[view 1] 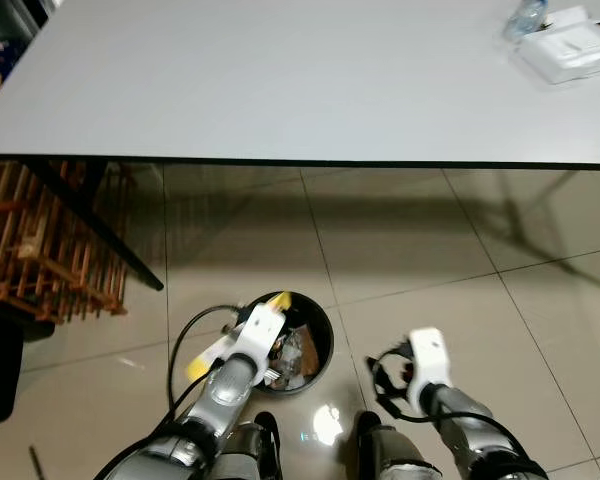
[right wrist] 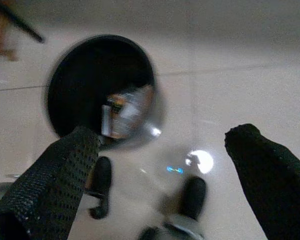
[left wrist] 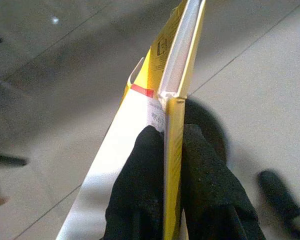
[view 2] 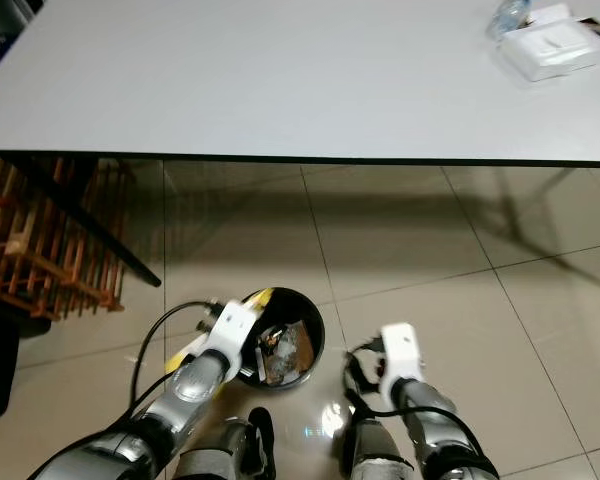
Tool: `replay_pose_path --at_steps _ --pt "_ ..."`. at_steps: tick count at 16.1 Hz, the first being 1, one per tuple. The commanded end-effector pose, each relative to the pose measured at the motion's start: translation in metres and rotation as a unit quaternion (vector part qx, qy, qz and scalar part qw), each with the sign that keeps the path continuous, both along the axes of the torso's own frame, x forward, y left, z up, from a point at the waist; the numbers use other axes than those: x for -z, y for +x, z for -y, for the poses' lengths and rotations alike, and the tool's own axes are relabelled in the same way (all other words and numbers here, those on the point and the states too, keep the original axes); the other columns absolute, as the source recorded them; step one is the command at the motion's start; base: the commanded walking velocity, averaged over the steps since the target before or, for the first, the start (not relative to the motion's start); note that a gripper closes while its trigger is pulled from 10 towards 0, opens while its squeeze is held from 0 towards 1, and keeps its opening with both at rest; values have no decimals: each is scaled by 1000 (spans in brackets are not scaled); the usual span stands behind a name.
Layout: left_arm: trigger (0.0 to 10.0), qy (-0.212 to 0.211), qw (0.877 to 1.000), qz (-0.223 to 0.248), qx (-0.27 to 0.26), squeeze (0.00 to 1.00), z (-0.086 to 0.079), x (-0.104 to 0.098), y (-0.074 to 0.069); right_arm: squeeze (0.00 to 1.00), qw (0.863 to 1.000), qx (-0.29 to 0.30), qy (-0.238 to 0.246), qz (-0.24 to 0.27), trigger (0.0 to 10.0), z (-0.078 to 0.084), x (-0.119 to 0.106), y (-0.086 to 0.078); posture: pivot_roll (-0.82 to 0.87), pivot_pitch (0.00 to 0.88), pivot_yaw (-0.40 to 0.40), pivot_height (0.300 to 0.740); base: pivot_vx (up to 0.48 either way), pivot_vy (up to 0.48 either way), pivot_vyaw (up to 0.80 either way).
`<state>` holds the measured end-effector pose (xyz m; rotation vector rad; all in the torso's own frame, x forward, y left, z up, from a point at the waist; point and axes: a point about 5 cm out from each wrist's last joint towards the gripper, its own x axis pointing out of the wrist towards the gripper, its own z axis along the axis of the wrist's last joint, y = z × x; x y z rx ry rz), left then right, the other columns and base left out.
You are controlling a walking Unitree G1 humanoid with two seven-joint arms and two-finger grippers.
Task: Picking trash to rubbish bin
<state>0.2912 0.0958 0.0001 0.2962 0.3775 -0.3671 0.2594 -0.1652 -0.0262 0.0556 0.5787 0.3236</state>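
Observation:
A round black rubbish bin [view 1: 326, 338] stands on the tiled floor just in front of me, with wrappers and other trash [view 1: 298, 356] inside it. My left gripper [left wrist: 165, 137] is shut on a flat yellow and white carton [left wrist: 176, 75], pinching its edge between both black fingers. The carton [view 1: 279, 300] hangs over the bin's left rim. My right gripper [right wrist: 162, 135] is open with nothing between its fingers, held low to the right of the bin [right wrist: 80, 75].
A large grey table [view 1: 300, 80] fills the far half, with a white box [view 1: 570, 45] and a plastic bottle [view 1: 525, 15] at its far right. A wooden rack [view 1: 40, 240] and a black table leg [view 1: 100, 230] stand left. My feet [right wrist: 195, 192] are beside the bin.

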Motion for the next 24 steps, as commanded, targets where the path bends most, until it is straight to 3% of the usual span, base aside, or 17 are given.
replay_pose_path --at_steps 1,3,6,10,19,20,21,22,24 --pt "10000 -24 1000 -13 10 0 6 2 -3 0 1000 -6 19 -6 10000 -2 2 -5 -10 327 49 740 0 0 0" --pt "10000 -41 999 -15 17 0 12 0 -3 0 999 -21 47 0 10000 -5 -1 -5 -15 339 47 740 0 0 0" --pt "10000 -55 998 -13 38 0 25 -1 -5 0 991 -95 98 2 10000 -22 -8 -11 -29 354 44 740 0 0 0" --pt "10000 -41 998 -7 39 0 28 -3 -3 0 977 -153 150 -3 10000 -36 -20 -22 -39 375 43 740 0 0 0" --pt "10000 -20 999 26 14 0 16 -14 11 0 978 -153 143 -20 10000 -33 -24 -38 -53 401 43 740 0 0 0" --pt "10000 -25 999 24 16 459 17 -15 12 0 977 -153 146 -20 10000 -34 -25 -38 -51 403 43 740 0 0 0" --pt "10000 -26 999 25 16 812 17 -16 12 0 977 -153 146 -21 10000 -35 -25 -39 -52 404 44 740 0 0 0" --pt "10000 -24 999 27 15 988 17 -17 13 0 977 -152 145 -23 10000 -35 -26 -39 -51 405 46 740 0 0 0" --pt "10000 -24 999 27 16 1000 17 -17 13 0 978 -150 146 -23 10000 -35 -26 -39 -51 406 47 740 0 0 0"
